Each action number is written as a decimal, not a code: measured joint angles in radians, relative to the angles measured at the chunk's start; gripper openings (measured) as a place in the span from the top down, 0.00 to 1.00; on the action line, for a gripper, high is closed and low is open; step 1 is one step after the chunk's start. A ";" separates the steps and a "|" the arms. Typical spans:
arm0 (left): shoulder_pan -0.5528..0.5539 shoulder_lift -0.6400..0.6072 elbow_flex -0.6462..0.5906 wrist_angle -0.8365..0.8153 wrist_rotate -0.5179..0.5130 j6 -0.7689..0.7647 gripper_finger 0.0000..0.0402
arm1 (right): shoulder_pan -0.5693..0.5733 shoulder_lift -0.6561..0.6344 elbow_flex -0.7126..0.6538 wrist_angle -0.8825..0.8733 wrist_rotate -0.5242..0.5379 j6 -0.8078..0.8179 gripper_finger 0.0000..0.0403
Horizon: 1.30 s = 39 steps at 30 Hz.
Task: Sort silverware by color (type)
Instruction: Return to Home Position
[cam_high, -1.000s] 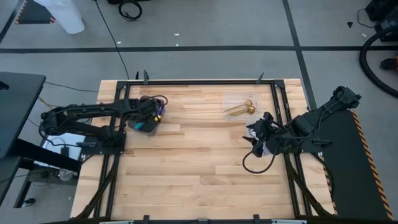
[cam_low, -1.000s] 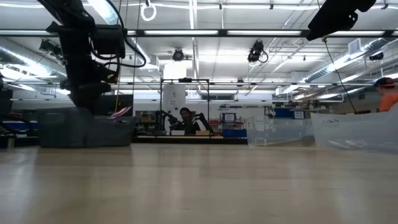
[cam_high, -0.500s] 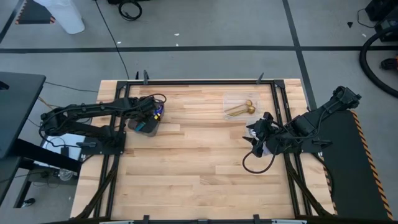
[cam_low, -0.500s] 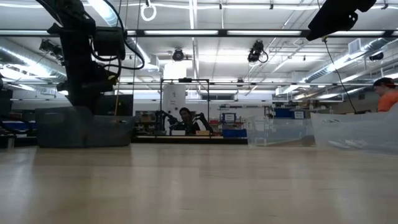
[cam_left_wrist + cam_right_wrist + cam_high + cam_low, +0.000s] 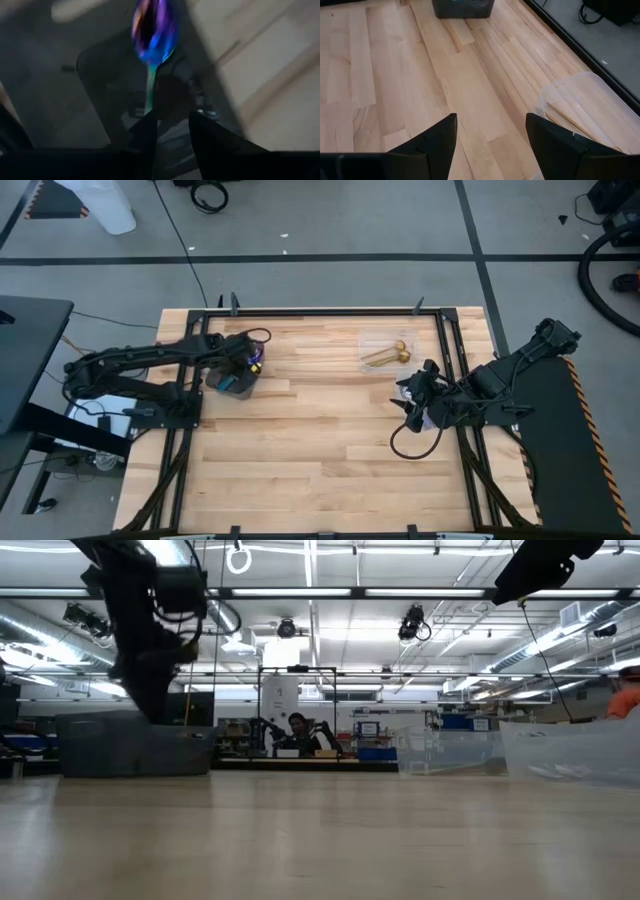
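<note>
An iridescent purple-blue spoon (image 5: 152, 30) with a teal handle lies over the dark grey tray (image 5: 232, 385) at the table's left. My left gripper (image 5: 170, 135) hangs above that tray (image 5: 135, 745), its fingers apart, with the handle's end beside one finger. In the high view the spoon's purple bowl (image 5: 255, 358) shows by the gripper (image 5: 246, 362). Gold spoons (image 5: 385, 356) lie in a clear container (image 5: 372, 340) at the far right. My right gripper (image 5: 408, 406) waits open and holds nothing, right of the table's middle. My left gripper points down over the tray with a gap between its fingers. The spoon's teal handle (image 5: 149, 95) runs up to one finger (image 5: 146, 132). I cannot tell whether that finger touches it.
Bare wood (image 5: 420, 75) lies between the tray (image 5: 463, 8) and the clear container (image 5: 580, 107). More clear containers (image 5: 565, 755) stand at the right in the low view. A black frame (image 5: 320, 311) runs round the table. People show in the room beyond.
My left gripper has risen above the tray and gone slightly toward the far edge. In the low view, the spoon end that stuck out above the tray's wall a second ago no longer shows.
</note>
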 joint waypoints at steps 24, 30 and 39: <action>-0.347 -0.254 0.085 0.512 0.300 0.359 0.70 | 0.006 -0.036 0.054 0.008 0.058 -0.109 0.39; -0.347 -0.347 -0.039 0.590 0.302 0.320 0.70 | 0.074 -0.048 0.064 0.108 0.209 -0.225 0.39; -0.335 -0.517 -0.237 0.766 0.315 0.239 0.70 | 0.094 -0.048 0.064 0.348 0.233 -0.509 0.39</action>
